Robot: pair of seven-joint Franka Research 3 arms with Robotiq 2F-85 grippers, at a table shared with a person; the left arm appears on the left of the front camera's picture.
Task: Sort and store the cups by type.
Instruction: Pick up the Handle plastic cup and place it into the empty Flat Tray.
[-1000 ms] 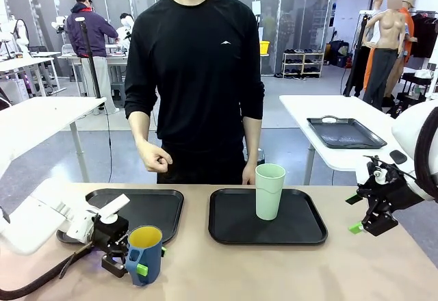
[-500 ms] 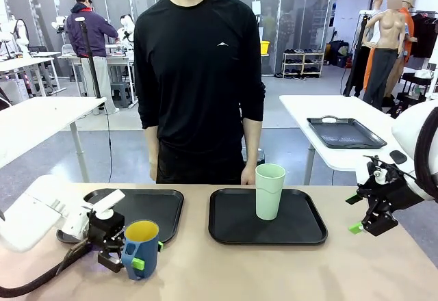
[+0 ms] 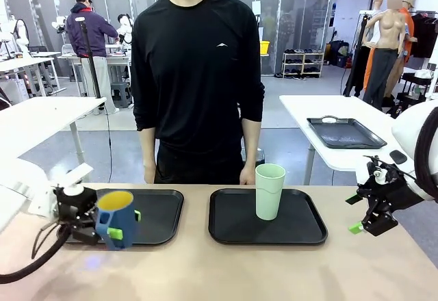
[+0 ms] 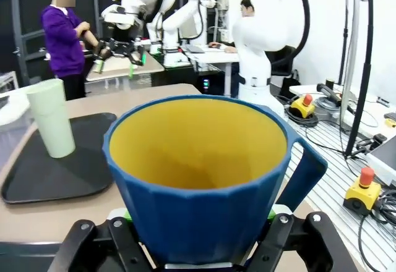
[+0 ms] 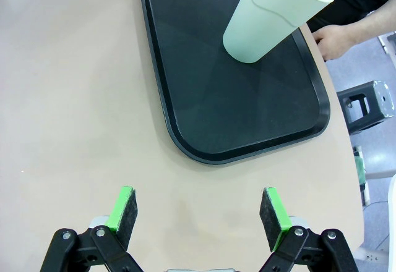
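Left gripper [image 3: 118,224]: black two-finger tool with green pads, clamped on the lower body of the short dark blue plastic cup with yellow inside [image 3: 116,218], which is carried upright over the near edge of the left black plastic tray [image 3: 159,212].
Blue cup, handling: judged light and stiff; smooth faceted walls may slip, so a low grip across the body suits it; its handle [image 4: 303,173] sits at 3 o'clock in the left wrist view.
Mint tumbler [image 3: 269,191]: tall pale mint-green handleless plastic cup, upright toward 12 o'clock on the right black tray [image 3: 233,229]; judged light and easily tipped, best taken mid-wall.
Right gripper [image 5: 199,216]: jaws spread wide, holding nothing, hovering over bare table at 3 o'clock of the right tray.
Surface: beige matte tabletop [image 3: 274,273], flat, two trays side by side.
Room: open workshop; a person in black [image 3: 198,75] stands at 12 o'clock, hands resting at the far table edge.
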